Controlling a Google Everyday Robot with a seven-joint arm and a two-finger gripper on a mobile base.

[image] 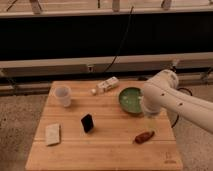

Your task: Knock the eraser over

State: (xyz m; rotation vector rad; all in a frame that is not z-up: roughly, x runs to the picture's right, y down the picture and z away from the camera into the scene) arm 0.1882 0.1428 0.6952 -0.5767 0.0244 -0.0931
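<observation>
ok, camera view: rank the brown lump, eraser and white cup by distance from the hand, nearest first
Hand hangs over the table, right side.
1. Brown lump, right side, just in front of it.
2. Eraser, centre-left.
3. White cup, far left.

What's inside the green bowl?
The green bowl looks empty where visible; the arm covers part of its rim. The gripper hangs beside it, far from the eraser.

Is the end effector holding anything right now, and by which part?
No hold shows: the end effector hangs beside the green bowl; the eraser stands apart, untouched.
</observation>
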